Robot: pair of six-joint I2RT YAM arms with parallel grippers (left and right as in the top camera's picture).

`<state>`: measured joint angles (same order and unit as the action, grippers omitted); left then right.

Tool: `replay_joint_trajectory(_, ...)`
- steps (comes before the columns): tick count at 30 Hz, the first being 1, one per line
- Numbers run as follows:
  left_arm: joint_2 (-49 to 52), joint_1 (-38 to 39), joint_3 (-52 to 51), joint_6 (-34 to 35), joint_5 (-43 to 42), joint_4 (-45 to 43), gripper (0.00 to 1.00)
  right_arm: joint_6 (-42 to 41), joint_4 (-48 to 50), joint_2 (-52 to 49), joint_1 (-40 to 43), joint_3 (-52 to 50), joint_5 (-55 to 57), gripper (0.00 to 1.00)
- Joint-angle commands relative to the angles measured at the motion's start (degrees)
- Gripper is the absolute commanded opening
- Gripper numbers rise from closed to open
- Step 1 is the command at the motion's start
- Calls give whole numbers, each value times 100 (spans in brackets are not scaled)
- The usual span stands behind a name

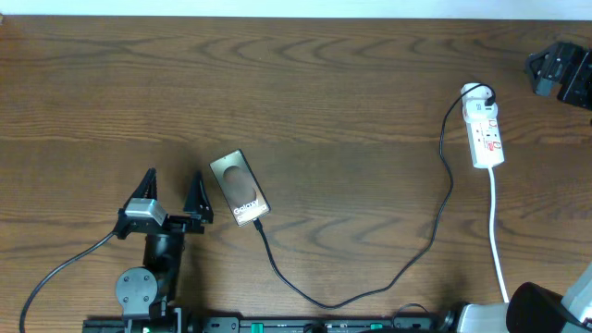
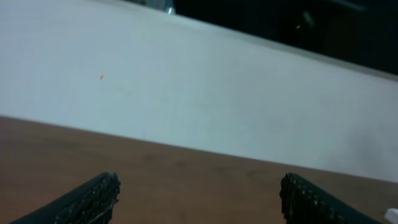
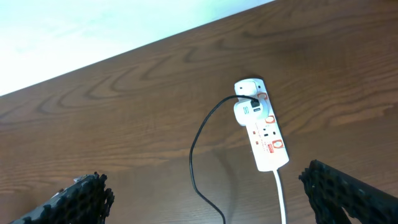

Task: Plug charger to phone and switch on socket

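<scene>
The charger's (image 3: 192,152) tip meets the near end of the phone (image 1: 239,188), which lies flat on the tabletop (image 1: 351,111) just to the right of my left tool (image 1: 174,178). I judge the plugging done, though the joint is too small to confirm it is seated. That tool is released, fingers spread, holding nothing. Its own camera shows only bare wood and a pale wall, with the phone out of sight. What remains is the switch. The socket (image 3: 264,134) lies ahead of my right tool (image 3: 205,176), well apart, and this tool is also spread wide and empty. Next I must lower one fingertip onto the red switch beside the white adapter. I cannot read whether that switch is on or off.
</scene>
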<state>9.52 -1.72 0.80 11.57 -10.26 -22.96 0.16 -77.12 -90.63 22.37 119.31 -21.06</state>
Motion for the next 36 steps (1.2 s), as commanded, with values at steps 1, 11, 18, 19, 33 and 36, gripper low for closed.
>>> replay_joint_trajectory(1,-262,-149,-55,-57,-70,267,85,-76,-9,68,-13,24,-48,99)
replay_joint_trajectory(11,-946,-350,-55,203,2,1458,85,-76,-9,68,-13,24,-48,99)
replay_joint_trajectory(18,-946,-385,-55,721,393,2245,85,-79,-9,68,-13,24,-48,99)
replay_joint_trajectory(19,-946,-385,-55,721,424,2337,85,-76,-9,68,-13,26,-48,99)
replay_joint_trajectory(33,-946,-385,-55,-306,321,2675,85,-76,-9,68,-13,24,-48,99)
replay_joint_trajectory(36,-946,-385,-55,-435,317,2677,85,-76,-9,68,-13,24,-48,99)
